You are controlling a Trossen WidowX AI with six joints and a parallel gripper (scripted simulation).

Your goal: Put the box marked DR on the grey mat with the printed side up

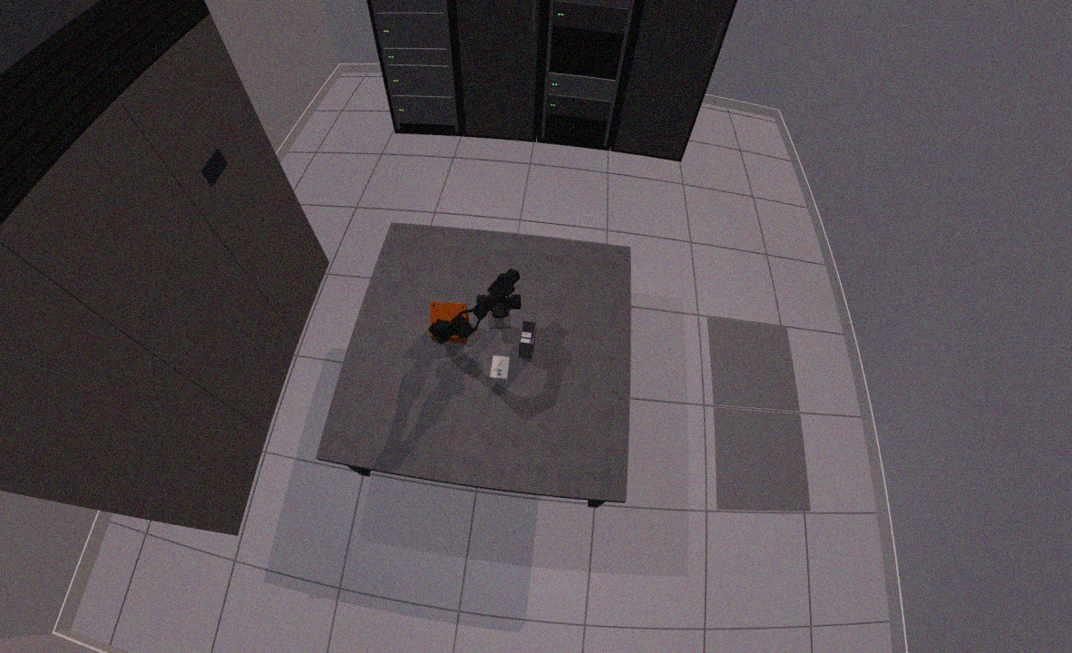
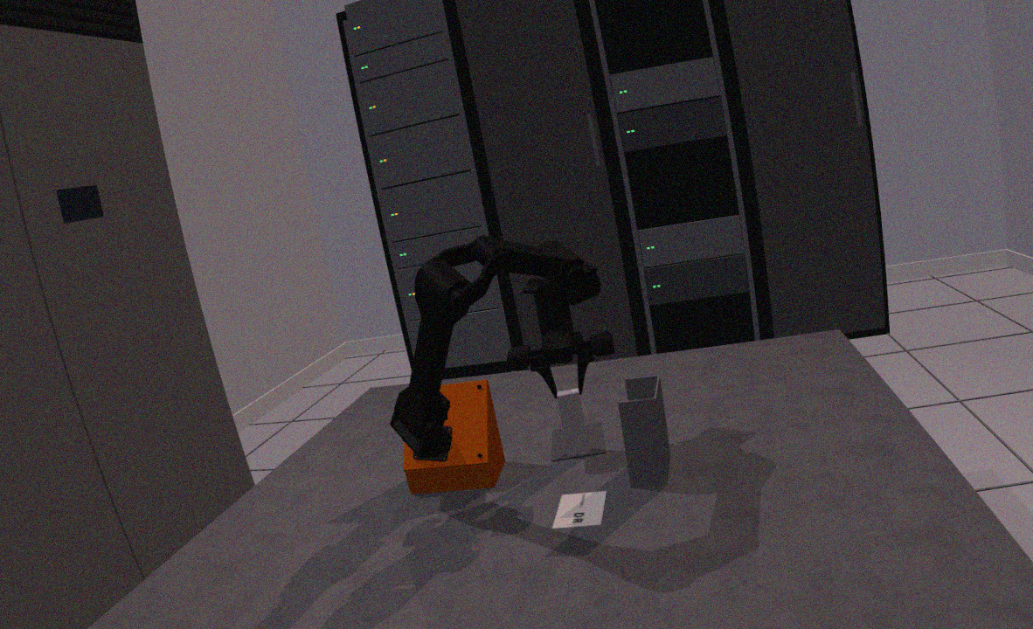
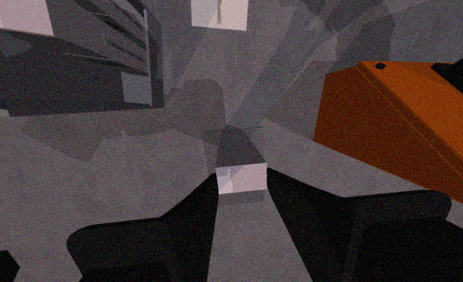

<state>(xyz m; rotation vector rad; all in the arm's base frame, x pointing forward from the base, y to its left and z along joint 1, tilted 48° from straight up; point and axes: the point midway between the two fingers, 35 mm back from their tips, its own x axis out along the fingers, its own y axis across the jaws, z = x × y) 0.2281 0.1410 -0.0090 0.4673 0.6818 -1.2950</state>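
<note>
- Box [image 2: 572, 411] [image 3: 242, 178] pinched between both fingertips of the gripper [image 1: 499, 310] [image 2: 568, 393] [image 3: 240, 175], near its upper end; hand closed on it, neither spread nor pressed together.
- Hanging below the hand, roughly upright, pale end up between the tips, darker body reaching down past them.
- Over the grey mat [image 1: 505, 323] [image 2: 563, 445] in exterior view; cannot tell if touching it at the bottom.
- Not laid flat; code on the held box not readable from here.
- Out of the bin [image 1: 528, 349] [image 2: 643, 445] [image 3: 147, 47], just beside it, apart from its wall.
- Pale ends of two other boxes [image 1: 526, 335] [image 3: 19, 17] visible inside the bin; hidden by the walls in exterior view.
- Flat on the table [image 1: 556, 430] [image 2: 786, 406] [image 3: 137, 180]: white card [image 1: 500, 366] [image 2: 580, 508] [image 3: 219, 15] reading DR, near the mat and bin, apart from the hand.
- Orange block [image 1: 443, 310] [image 2: 469, 414] [image 3: 356, 117] under the arm's foot, on the opposite side of the held box from the bin.
</note>
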